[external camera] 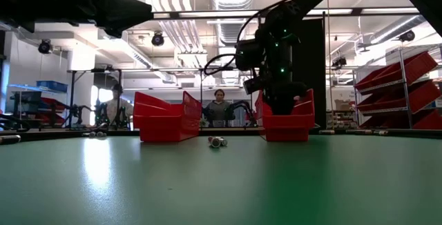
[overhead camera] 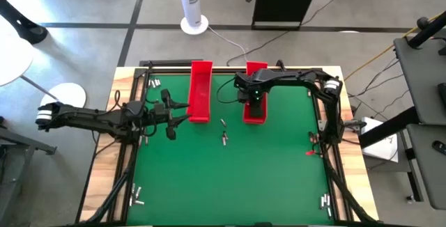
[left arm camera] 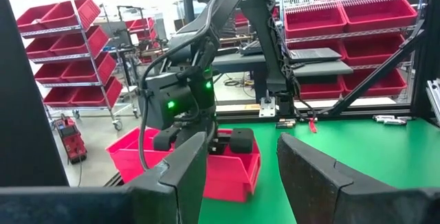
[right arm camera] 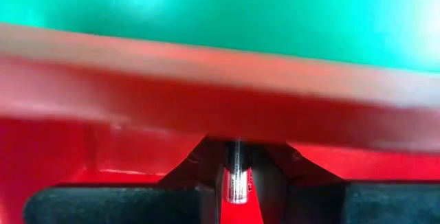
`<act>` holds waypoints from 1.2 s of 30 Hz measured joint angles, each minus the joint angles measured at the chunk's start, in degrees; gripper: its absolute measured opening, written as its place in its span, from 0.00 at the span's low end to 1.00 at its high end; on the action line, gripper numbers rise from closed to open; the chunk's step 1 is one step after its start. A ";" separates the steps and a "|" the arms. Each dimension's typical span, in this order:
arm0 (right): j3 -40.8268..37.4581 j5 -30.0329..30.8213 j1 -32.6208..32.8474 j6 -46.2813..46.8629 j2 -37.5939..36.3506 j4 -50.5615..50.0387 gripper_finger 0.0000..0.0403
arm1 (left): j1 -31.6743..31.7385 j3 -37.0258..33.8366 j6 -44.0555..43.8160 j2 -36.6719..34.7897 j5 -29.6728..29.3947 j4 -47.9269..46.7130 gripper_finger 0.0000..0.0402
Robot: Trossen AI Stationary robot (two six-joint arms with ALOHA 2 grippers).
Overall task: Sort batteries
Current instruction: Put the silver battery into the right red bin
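1. My right gripper point(overhead camera: 256, 107) hangs over the right-hand red tray point(overhead camera: 255, 115), near the far edge of the tabletop point(overhead camera: 279, 171). In its wrist view the jaws are pressed onto a slim silvery battery point(right arm camera: 236, 172), held upright between the pads just above the tray floor.

2. My left gripper point(overhead camera: 169, 119) waits near the left edge of the tabletop, just beside the near end of the left-hand red tray point(overhead camera: 201, 91). Its fingers point(left arm camera: 182, 176) stand apart with nothing between them.

3. Three more batteries point(overhead camera: 224, 134) lie on the green mat near the middle, between the two trays and a little nearer me. The low view shows them point(external camera: 217, 141) lying on their sides. Others sit scattered along the wooden border at the corners.

4. I judge this to be the drop step, with sorting far from done.

5. Risks as I see them:
   - The battery is pinched at a thin point; if it slips sideways on release it could bounce off the tray wall and land outside.
   - If I lower further I may jam the fingertips or the battery into the tray floor and shove the tray along the mat.
   - The three loose batteries on the mat can roll; a careless sweep by either arm would send them off.
   - I cannot tell from here whether this tray is the right one for this battery type.
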 joint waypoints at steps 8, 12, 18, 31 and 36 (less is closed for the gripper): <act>-0.26 4.37 -0.13 -2.53 0.22 5.10 0.11 | -0.02 0.00 0.00 0.18 0.00 0.07 0.39; -0.69 4.29 -0.34 -3.36 0.22 5.64 0.12 | -0.02 0.00 0.00 0.20 -0.01 0.05 0.39; -1.85 4.75 -0.01 -6.12 0.22 7.82 0.11 | -0.02 0.00 0.00 0.20 0.00 0.03 0.39; -1.94 4.36 0.26 -5.07 0.18 6.87 0.12 | -0.02 0.00 0.18 0.20 -0.02 0.01 0.39; -2.56 3.82 -0.53 -4.35 0.17 6.76 0.12 | -0.02 0.00 0.29 0.29 -0.02 -0.04 0.39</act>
